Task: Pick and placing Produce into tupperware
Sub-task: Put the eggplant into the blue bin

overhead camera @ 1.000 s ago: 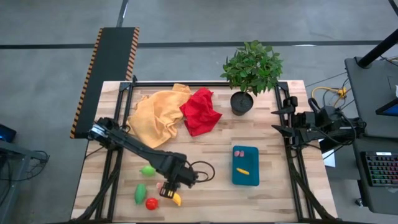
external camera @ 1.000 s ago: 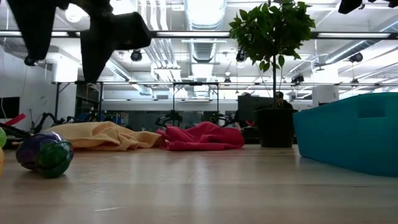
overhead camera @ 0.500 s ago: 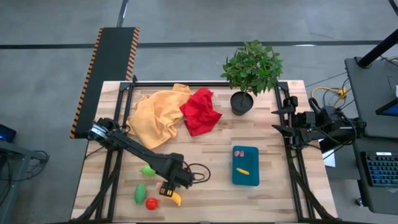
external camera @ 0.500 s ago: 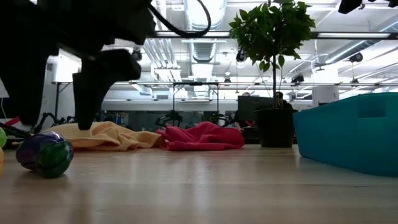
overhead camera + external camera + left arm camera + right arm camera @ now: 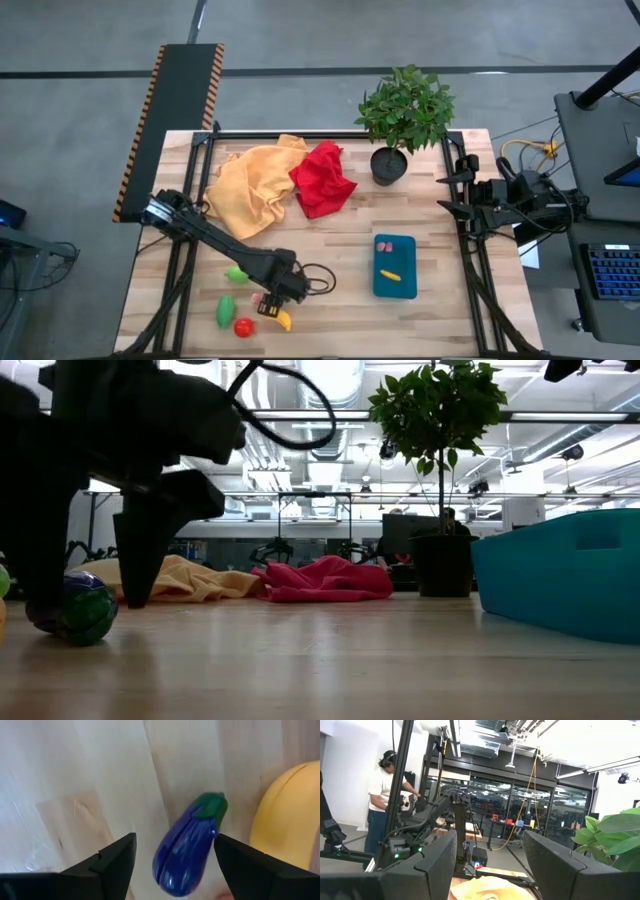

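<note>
At the table's front-left corner, left gripper (image 5: 270, 305) lowered over the purple eggplant (image 5: 187, 845), fingers (image 5: 112, 862) spread to either side of it and not clamped, yellow banana (image 5: 285, 815) just beside. Nearby, two green pieces (image 5: 237, 273) and a red tomato (image 5: 243, 326) on the wood. Further right, teal tupperware (image 5: 394, 285) holding two pink bits and a small yellow piece. At the right edge, right gripper (image 5: 487, 865) parked clear of the table, fingers apart and holding nothing
</note>
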`<move>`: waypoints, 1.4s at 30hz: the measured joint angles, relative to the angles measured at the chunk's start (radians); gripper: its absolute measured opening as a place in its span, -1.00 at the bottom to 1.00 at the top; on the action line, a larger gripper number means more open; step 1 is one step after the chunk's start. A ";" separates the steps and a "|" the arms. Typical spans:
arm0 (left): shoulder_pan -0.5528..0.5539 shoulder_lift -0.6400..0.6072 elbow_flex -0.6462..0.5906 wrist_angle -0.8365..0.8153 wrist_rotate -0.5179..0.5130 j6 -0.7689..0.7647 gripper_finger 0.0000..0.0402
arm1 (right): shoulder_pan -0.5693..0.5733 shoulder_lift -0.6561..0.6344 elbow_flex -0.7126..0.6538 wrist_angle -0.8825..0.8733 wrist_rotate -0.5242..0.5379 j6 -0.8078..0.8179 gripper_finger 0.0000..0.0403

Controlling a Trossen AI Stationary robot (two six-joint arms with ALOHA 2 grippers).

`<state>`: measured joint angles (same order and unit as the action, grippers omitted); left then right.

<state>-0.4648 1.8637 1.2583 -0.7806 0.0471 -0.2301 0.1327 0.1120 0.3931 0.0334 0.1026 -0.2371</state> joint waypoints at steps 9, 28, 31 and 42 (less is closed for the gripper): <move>0.000 0.000 -0.042 0.020 0.014 0.000 0.26 | 0.000 0.000 0.000 0.000 0.000 0.000 0.11; 0.005 0.011 -0.046 0.041 0.035 -0.026 -0.47 | 0.000 0.000 0.000 0.002 0.000 0.011 0.11; 0.005 0.011 -0.046 0.040 0.040 -0.026 -0.47 | 0.000 0.000 0.000 0.002 0.000 0.016 0.11; 0.047 0.011 -0.025 0.037 -0.007 0.035 -0.44 | 0.000 0.000 0.000 0.008 0.000 0.012 0.11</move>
<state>-0.4175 1.8750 1.2333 -0.7432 0.0405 -0.1950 0.1326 0.1116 0.3931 0.0416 0.1024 -0.2247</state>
